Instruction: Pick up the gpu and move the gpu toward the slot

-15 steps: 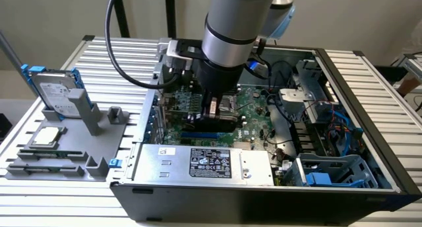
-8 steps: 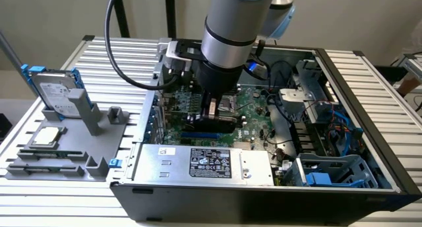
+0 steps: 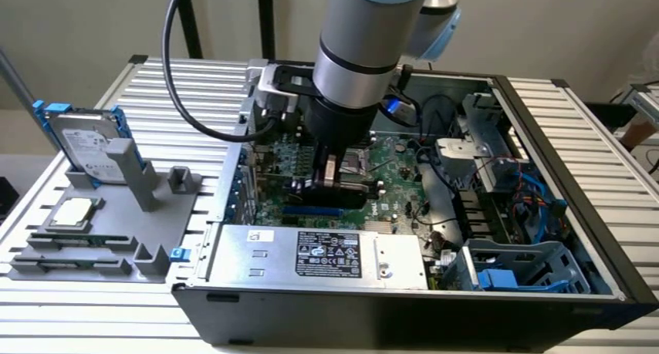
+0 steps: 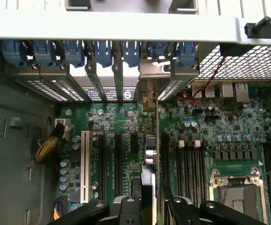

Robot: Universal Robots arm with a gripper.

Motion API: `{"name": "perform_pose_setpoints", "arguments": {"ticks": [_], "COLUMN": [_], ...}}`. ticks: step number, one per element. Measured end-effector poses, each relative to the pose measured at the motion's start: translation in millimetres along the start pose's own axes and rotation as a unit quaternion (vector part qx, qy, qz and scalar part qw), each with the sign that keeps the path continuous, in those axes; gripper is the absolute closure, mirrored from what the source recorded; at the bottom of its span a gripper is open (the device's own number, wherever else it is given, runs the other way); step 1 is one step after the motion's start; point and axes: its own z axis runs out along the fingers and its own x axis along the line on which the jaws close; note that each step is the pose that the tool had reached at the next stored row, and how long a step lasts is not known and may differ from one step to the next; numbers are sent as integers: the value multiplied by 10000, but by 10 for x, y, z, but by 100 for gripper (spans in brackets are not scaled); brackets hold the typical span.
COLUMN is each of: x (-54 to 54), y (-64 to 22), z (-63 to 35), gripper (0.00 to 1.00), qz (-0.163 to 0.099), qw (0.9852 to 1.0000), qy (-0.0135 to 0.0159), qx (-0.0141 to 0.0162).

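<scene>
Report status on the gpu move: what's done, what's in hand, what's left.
Done: the gpu is picked up and carried inside the case. In hand: the gripper holds it on edge over the motherboard, with the fingers closed on the card. Left: the blue slot shows just below the card, so it looks close. Whether they touch cannot be told.

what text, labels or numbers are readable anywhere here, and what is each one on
Nothing reads clearly.
Black label on the silver power supply box: white print too small.
White sticker on that box: blurred.
Silver hard drive with blue rails: its label blurred.
Green motherboard markings: too small.
</scene>
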Motion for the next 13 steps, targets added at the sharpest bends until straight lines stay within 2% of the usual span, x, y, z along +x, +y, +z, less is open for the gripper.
{"name": "perform_pose_setpoints", "arguments": {"ticks": [13], "x": [4], "y": [23], "z": [46], "gripper": [74], "qz": [-2], "qw": [10000], "qy": [1], "qx": [0]}}
